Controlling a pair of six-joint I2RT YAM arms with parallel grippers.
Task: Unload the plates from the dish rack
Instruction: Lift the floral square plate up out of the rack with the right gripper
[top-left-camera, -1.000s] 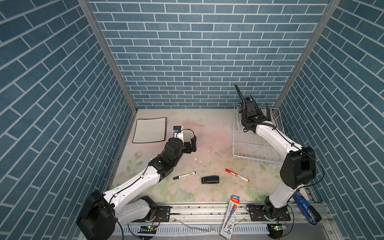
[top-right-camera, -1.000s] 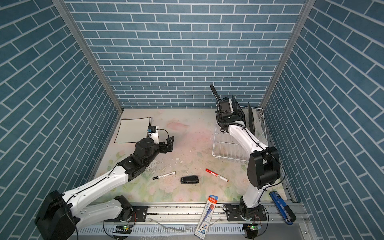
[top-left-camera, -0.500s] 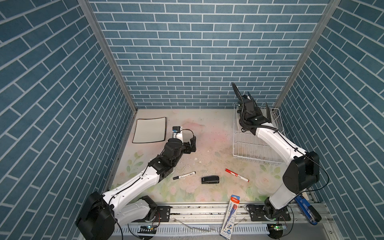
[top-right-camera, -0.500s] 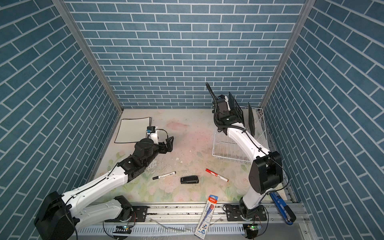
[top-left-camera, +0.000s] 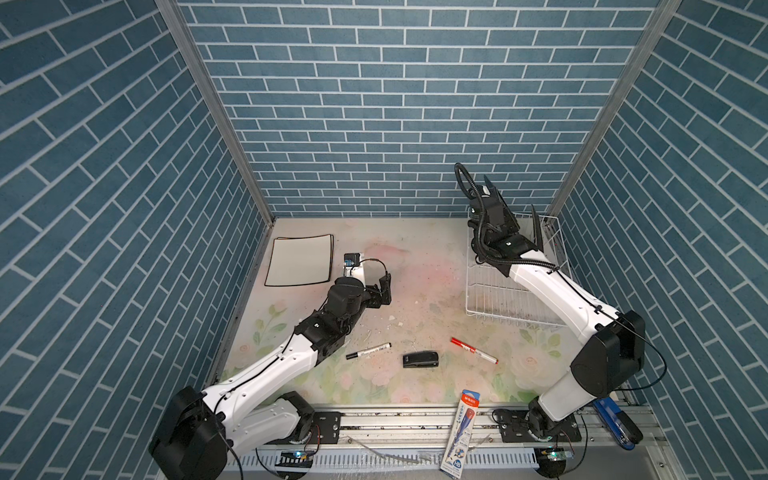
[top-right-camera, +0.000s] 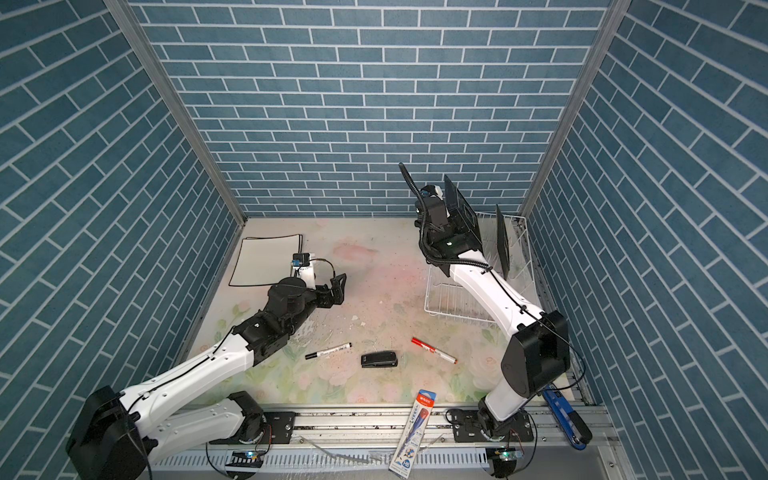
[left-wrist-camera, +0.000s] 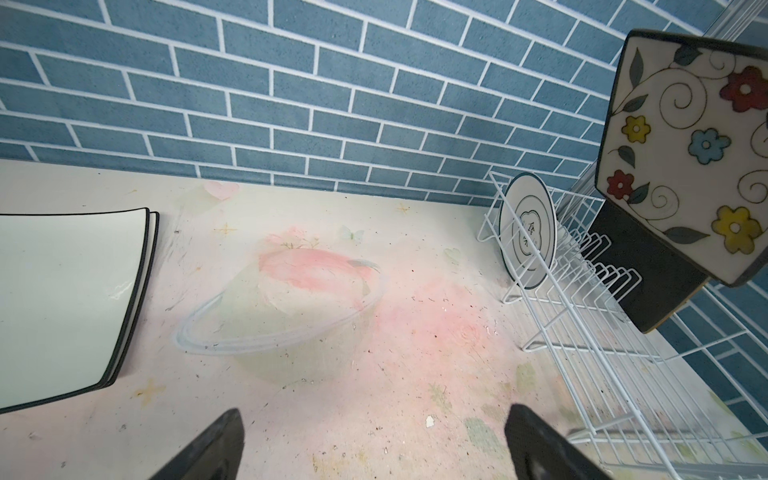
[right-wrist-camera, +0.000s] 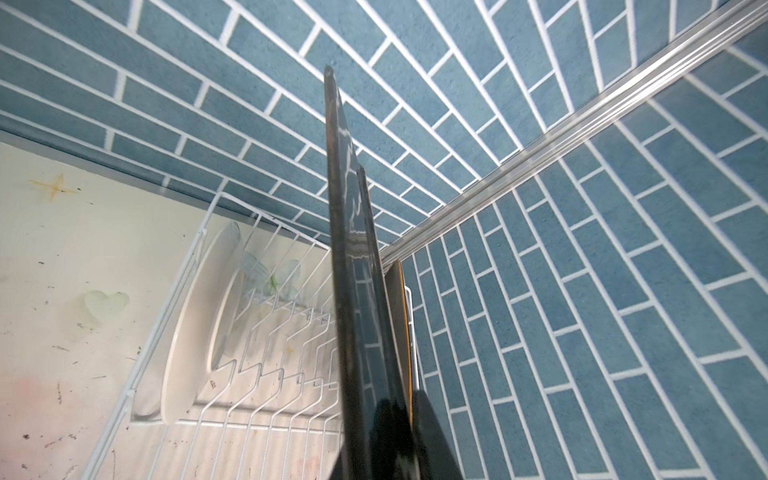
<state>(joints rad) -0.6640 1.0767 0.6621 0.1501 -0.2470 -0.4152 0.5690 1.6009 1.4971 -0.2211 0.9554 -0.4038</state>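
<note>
My right gripper is shut on the flower-patterned square plate, which hangs upright above the dish rack's far end. This plate shows its dark back in a top view and its edge in the right wrist view. A black square plate and a round white plate stand between the rack's tines. Two white black-rimmed square plates lie stacked at the far left. My left gripper is open and empty, well above the mat between that stack and the rack.
Near the front of the mat lie a black marker, a black stapler and a red marker. A pencil pack rests on the front rail. Brick walls stand close behind and to the right of the rack.
My right gripper has lifted the flower-patterned plate higher and a little leftward above the rack. The left arm has not moved.
</note>
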